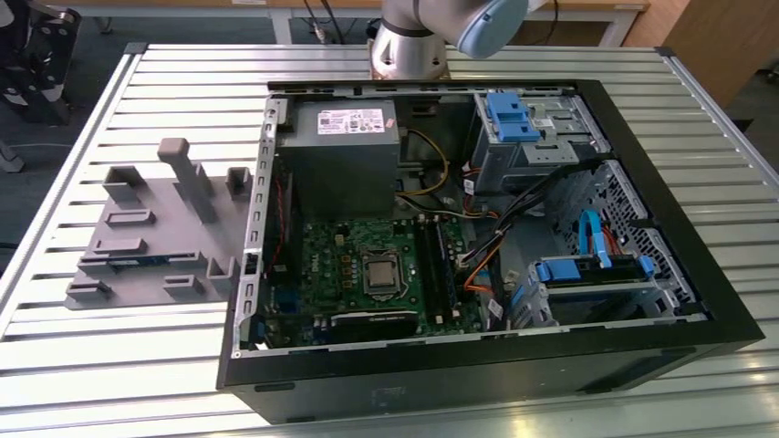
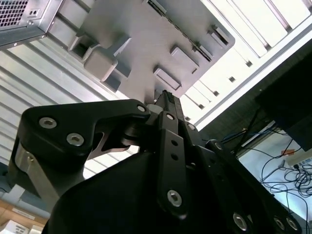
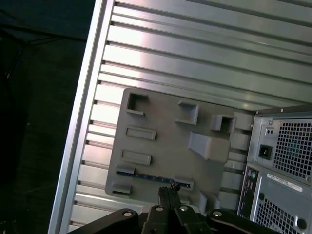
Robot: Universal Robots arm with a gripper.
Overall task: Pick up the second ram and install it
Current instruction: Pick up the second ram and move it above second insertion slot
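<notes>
Black 2-finger gripper (image 3: 168,188): jaws clenched together, grasping nothing; above grey plastic multi-slot fixture (image 3: 165,131) | second ram (image 3: 148,176), thin dark green circuit-board strip: lying in 1 fixture slot; exterior view's left, beside open black computer case (image 1: 487,370); on slatted metal table (image 1: 182,91)

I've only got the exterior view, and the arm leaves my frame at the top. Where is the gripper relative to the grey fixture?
Observer: In the first wrist view the gripper hangs over the grey fixture, with its tips pointing close to the second ram.
Operator: Has it grabbed the ram?
Observer: No. Both wrist views show the fingers closed together with nothing between them, and the ram lies in its fixture slot.
</notes>
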